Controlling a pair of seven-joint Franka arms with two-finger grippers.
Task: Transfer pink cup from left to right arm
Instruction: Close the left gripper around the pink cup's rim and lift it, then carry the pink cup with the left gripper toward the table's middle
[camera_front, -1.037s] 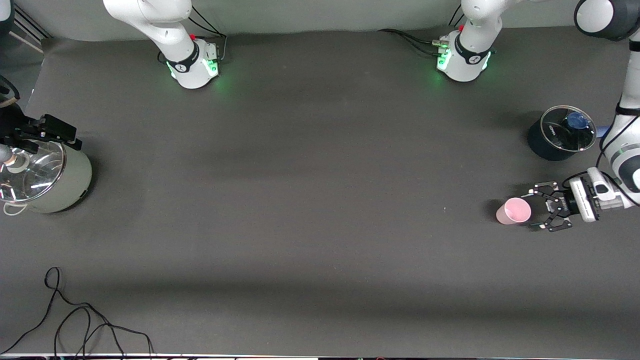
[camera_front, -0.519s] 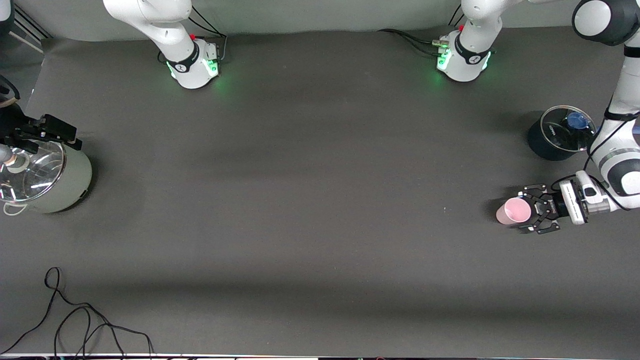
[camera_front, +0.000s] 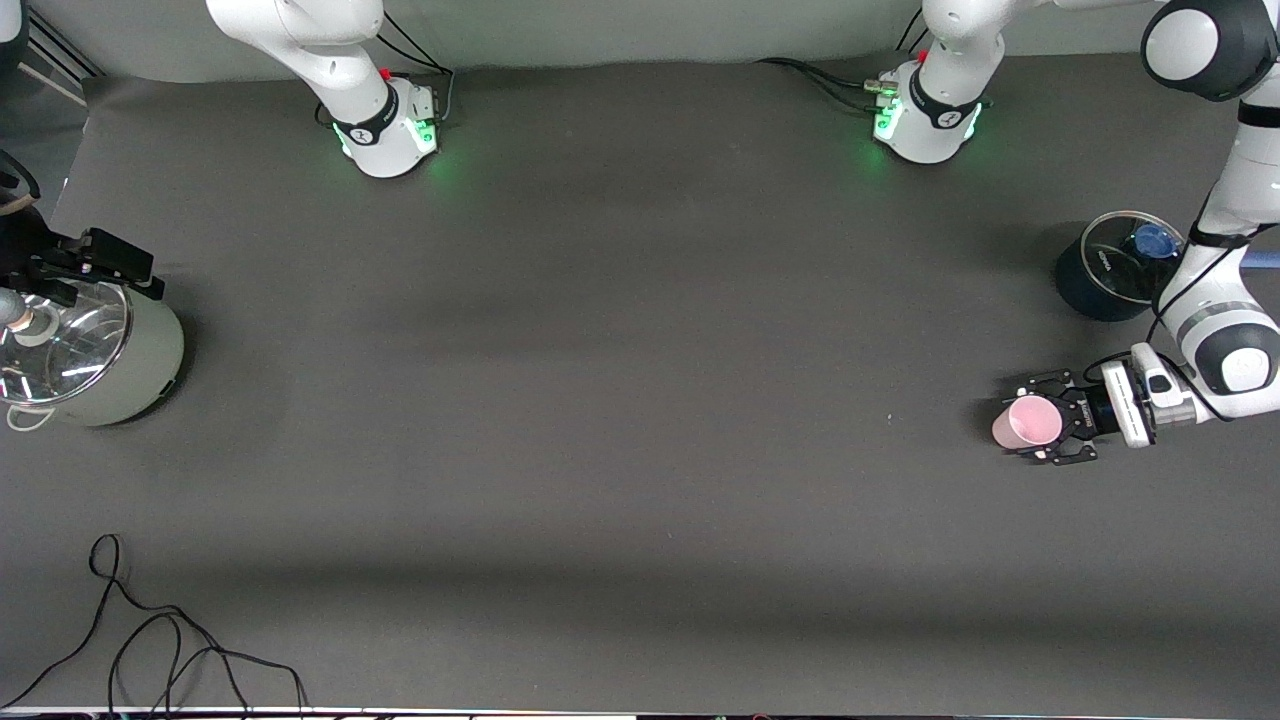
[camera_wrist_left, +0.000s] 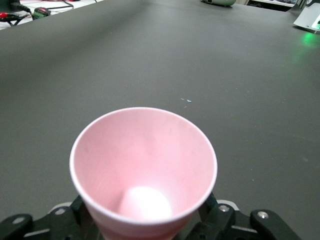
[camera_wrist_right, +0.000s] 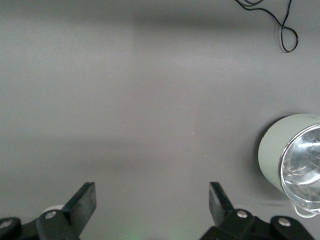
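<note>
The pink cup (camera_front: 1027, 423) stands upright on the dark table near the left arm's end. My left gripper (camera_front: 1036, 421) lies low and level, open, with one finger on each side of the cup. In the left wrist view the cup (camera_wrist_left: 144, 165) fills the space between the jaws of my left gripper (camera_wrist_left: 145, 226) and hides the fingertips. I cannot see any contact with the cup. My right gripper (camera_front: 95, 262) waits open and empty high above the table beside the pale green pot at the right arm's end. It also shows open in the right wrist view (camera_wrist_right: 151, 200).
A dark pot with a glass lid and blue knob (camera_front: 1110, 275) stands farther from the front camera than the cup. A pale green pot with a glass lid (camera_front: 120, 370) stands at the right arm's end. It also shows in the right wrist view (camera_wrist_right: 280, 150). A black cable (camera_front: 150, 640) lies near the front edge.
My left gripper has slid toward the cup along the table. Its fingers now stand on both sides of the cup instead of short of it. The cup and the right arm have not moved.
</note>
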